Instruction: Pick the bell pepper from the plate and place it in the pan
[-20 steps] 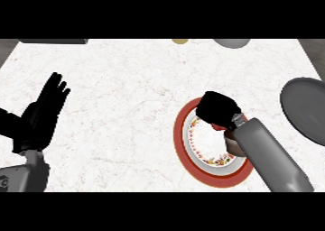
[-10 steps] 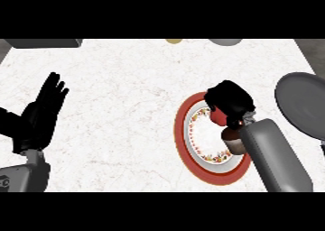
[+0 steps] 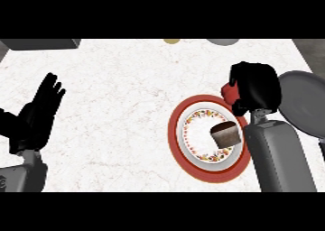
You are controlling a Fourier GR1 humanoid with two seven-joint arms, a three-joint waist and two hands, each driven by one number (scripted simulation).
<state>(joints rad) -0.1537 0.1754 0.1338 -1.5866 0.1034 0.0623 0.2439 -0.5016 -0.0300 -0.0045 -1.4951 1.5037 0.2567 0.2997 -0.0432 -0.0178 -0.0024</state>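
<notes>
Two robot hands: both are seen over the white marbled table [image 3: 125, 90], entering from the lower edge.
Left robot hand [image 3: 39, 113]: it is seen resting at the left side, fingers straight and up, nothing held.
Plate [image 3: 182, 149]: a red-rimmed plate with a patterned white centre is seen right of the middle; a brown block [image 3: 225, 134] lies on its right part.
Bell pepper [image 3: 229, 92]: only a small red patch is shown, wrapped in the right robot hand, above the plate's upper right rim and just left of the pan.
Right robot hand [image 3: 255, 88]: its fingers are curled round the bell pepper, most of which is hidden.
Pan [image 3: 308, 103]: a dark round pan is seen at the right edge, its handle running down.
Handling: the pepper is judged light, smooth-skinned and somewhat slippery, hollow yet stiff enough to be held; a hold across its broad body is judged best.
Change: against the earlier frames, the right robot hand has been raised off the plate's centre and carried up and toward the pan, and the brown block has been uncovered.
</notes>
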